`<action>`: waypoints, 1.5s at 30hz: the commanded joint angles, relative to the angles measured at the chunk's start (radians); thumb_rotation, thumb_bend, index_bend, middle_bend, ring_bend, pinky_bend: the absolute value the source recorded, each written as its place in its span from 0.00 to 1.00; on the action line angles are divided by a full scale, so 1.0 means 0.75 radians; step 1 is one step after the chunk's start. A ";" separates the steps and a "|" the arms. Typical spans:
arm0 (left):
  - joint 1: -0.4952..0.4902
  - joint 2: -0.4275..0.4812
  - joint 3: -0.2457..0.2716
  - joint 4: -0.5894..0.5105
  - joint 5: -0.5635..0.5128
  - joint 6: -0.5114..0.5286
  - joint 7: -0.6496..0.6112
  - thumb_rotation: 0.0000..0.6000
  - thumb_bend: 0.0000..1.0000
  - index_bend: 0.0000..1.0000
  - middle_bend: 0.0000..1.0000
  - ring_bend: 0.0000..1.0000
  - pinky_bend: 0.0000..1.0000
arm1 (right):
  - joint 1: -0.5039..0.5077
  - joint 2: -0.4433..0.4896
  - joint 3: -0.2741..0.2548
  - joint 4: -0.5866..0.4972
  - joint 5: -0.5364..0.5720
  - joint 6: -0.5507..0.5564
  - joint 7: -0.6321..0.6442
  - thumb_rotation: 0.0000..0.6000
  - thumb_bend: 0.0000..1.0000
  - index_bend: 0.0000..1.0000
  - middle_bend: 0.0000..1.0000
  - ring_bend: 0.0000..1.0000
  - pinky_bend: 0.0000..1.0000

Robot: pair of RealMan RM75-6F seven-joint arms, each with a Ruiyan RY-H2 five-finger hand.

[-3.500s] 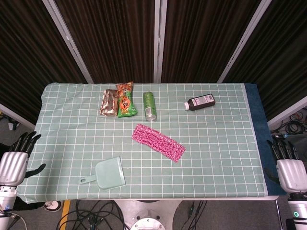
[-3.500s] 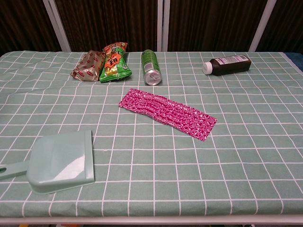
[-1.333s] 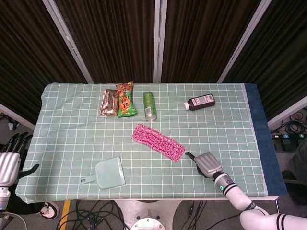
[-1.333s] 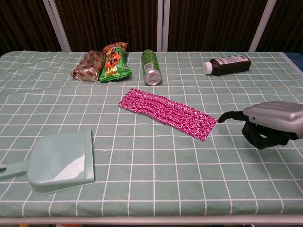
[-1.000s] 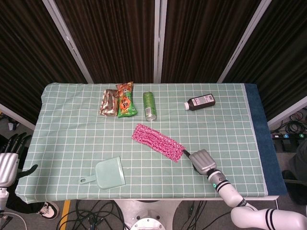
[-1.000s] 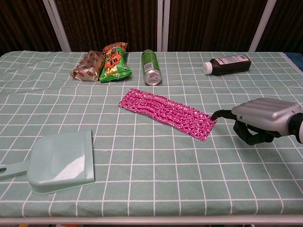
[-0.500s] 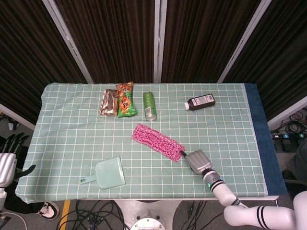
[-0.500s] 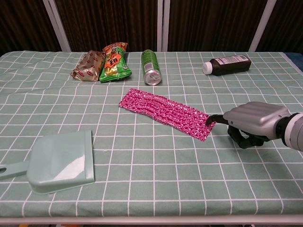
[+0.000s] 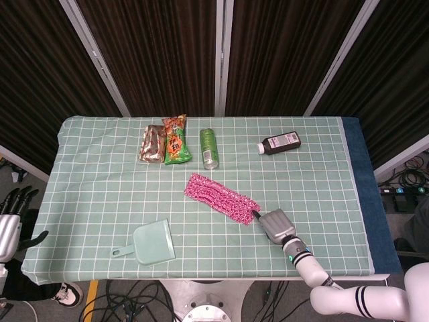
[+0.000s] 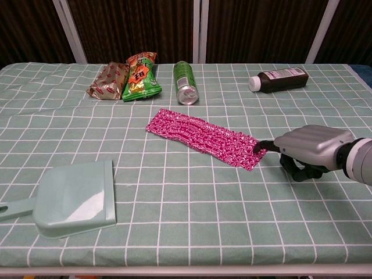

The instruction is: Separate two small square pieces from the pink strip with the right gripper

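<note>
The pink strip point(image 9: 221, 198) point(image 10: 202, 137) lies slantwise on the middle of the green checked tablecloth. My right hand point(image 9: 275, 225) point(image 10: 311, 148) rests on the cloth just right of the strip's near end. Its dark index fingertip touches that end, which looks slightly pushed up. The other fingers are curled under the palm, apart from the strip, with nothing in them. My left hand point(image 9: 8, 221) hangs beyond the table's left edge with fingers spread and empty; the chest view does not show it.
A pale green dustpan point(image 9: 153, 243) point(image 10: 72, 199) lies near the front left. At the back are two snack packets point(image 9: 175, 139) point(image 10: 139, 75), a green can point(image 9: 210, 147) point(image 10: 185, 82) on its side and a dark bottle point(image 9: 280, 143) point(image 10: 279, 79).
My right hand came in from the right edge and slid left over the cloth until its index finger met the strip's near end, nudging that end slightly. My left hand drifted slightly outward.
</note>
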 commanded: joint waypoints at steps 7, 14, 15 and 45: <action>-0.004 -0.004 -0.001 -0.005 0.003 -0.003 0.010 1.00 0.14 0.11 0.07 0.04 0.24 | 0.015 0.038 -0.029 -0.007 0.076 0.024 -0.015 1.00 1.00 0.12 0.96 0.92 0.82; -0.005 -0.004 -0.001 -0.010 0.002 -0.007 0.019 1.00 0.14 0.11 0.07 0.04 0.24 | 0.004 0.081 -0.051 0.001 0.107 0.028 0.018 1.00 1.00 0.11 0.96 0.92 0.82; -0.006 -0.004 -0.001 -0.010 0.002 -0.008 0.021 1.00 0.14 0.11 0.07 0.04 0.24 | 0.002 0.087 -0.054 0.003 0.111 0.028 0.023 1.00 1.00 0.11 0.96 0.92 0.82; -0.006 0.007 -0.005 -0.032 0.000 -0.001 0.042 1.00 0.14 0.11 0.07 0.04 0.24 | 0.046 0.095 0.013 -0.044 -0.016 0.000 0.129 1.00 1.00 0.09 0.96 0.92 0.82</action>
